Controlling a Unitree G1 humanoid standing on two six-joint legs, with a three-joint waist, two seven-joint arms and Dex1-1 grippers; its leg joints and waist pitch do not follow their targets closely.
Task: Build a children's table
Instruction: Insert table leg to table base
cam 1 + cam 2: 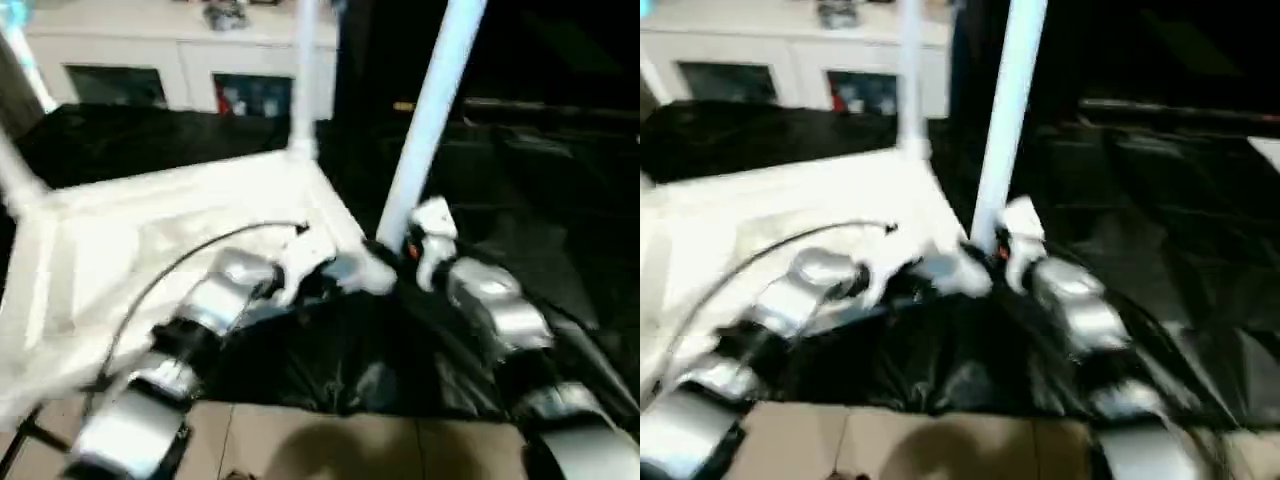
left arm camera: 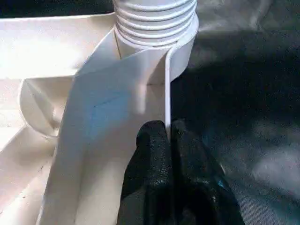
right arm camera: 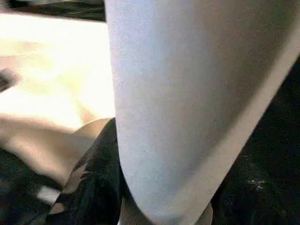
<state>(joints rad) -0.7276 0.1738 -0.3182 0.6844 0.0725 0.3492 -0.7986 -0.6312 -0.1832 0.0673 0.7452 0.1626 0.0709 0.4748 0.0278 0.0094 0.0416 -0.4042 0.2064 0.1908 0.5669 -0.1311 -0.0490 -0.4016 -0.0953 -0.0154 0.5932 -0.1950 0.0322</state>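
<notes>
The white tabletop (image 1: 170, 240) lies upside down on the black-covered surface (image 1: 520, 190), taking up the left and middle of the head-camera frame, its rim and ribbed underside facing up. One white leg (image 1: 303, 80) stands upright in the far corner socket, near the top centre of the frame. A second leg (image 1: 432, 110) rises at a slant from the near right corner of the tabletop toward the top right.

The left gripper (image 2: 168, 145) has its jaws pinched shut on the thin upright rim wall of the tabletop, just beside the ribbed corner socket (image 2: 154, 23). The right gripper (image 1: 400, 255) sits at the base of the slanted leg; its jaws stand about half open around the leg's lower end, one dark finger (image 3: 93, 183) pressed against the white tube (image 3: 187, 93).

Behind the surface, at the upper left, stands a white cabinet (image 1: 180, 60).
</notes>
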